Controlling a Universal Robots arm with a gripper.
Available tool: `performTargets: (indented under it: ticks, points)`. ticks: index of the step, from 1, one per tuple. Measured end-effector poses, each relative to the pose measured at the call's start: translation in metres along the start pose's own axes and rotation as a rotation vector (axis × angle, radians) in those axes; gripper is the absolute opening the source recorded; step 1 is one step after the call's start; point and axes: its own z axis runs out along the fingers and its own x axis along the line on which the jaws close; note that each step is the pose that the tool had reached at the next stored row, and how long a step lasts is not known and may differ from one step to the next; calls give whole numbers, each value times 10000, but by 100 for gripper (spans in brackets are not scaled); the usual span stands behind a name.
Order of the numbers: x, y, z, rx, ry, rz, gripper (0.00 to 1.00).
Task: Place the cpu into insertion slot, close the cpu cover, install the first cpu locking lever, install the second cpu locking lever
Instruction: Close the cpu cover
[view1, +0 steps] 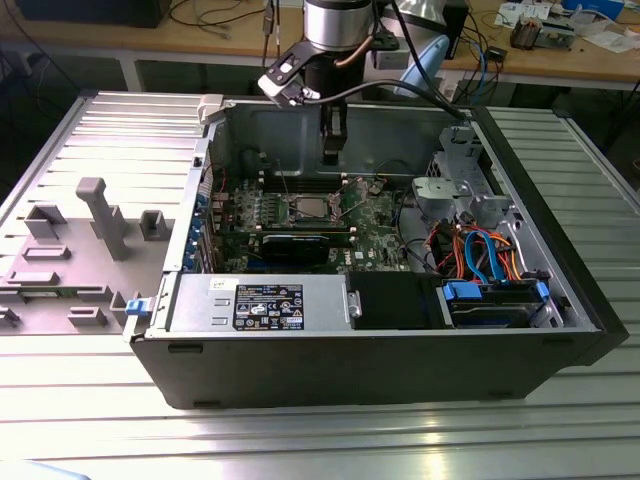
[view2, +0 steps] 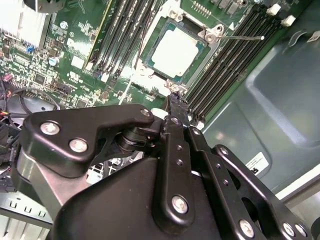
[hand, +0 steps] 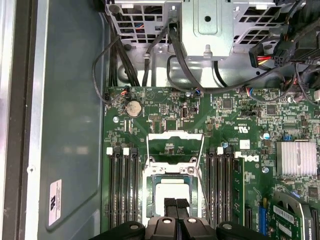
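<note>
One cpu (view2: 176, 50) sits in the single insertion slot (view2: 148, 56) — jaws clenched together, empty, hover near it.

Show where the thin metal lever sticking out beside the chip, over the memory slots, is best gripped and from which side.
Grip the lever near its free tip, the end away from the chip, coming down from above and pinching across the rod. It looks like a thin straight wire reaching out over the memory slots, so the tip is probably its most exposed part.
</note>
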Motion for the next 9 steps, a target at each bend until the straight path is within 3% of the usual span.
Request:
performTargets:
  ticks: [9]
  points:
    - [-2, 144, 8, 17, 1, 0, 11]
